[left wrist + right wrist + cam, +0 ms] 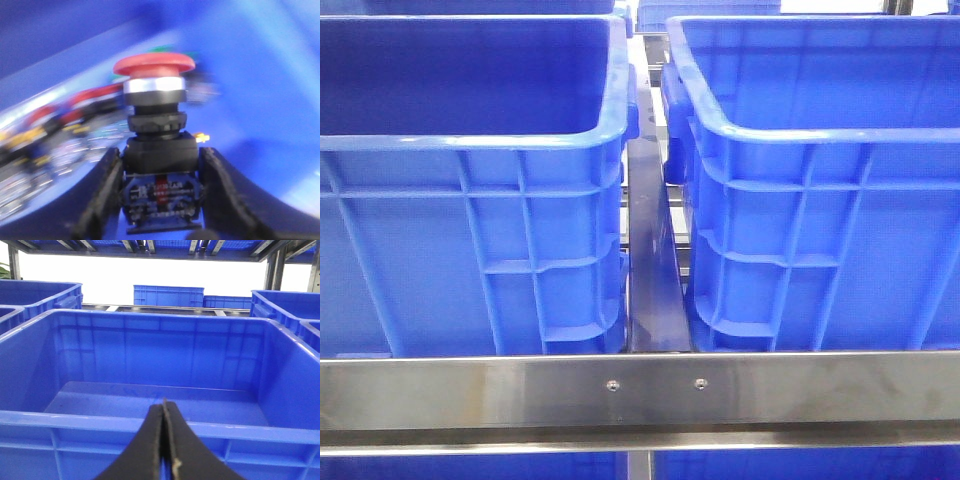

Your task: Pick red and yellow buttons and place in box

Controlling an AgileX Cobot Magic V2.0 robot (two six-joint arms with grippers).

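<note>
Left wrist view: a red button [155, 125] is held at centre frame by the left claw [160, 200], its fingers closed on the dark square base below the mushroom cap. It is judged light, rigid and smooth, so the flat-sided base is the surest hold. The pile of other buttons [55, 125] at left is smeared by blur; yellow parts can still be made out. Right claw [164, 450] is pressed shut, empty, before a blue crate [150, 425].

Three viewpoints: one fixed, two wrist-mounted

Front camera sits low and close, facing two blue crates [470, 200] behind a steel rail [640, 390]. The right wrist looks level into a crate [160, 365], probably shared; the left wrist sits close inside one.
</note>
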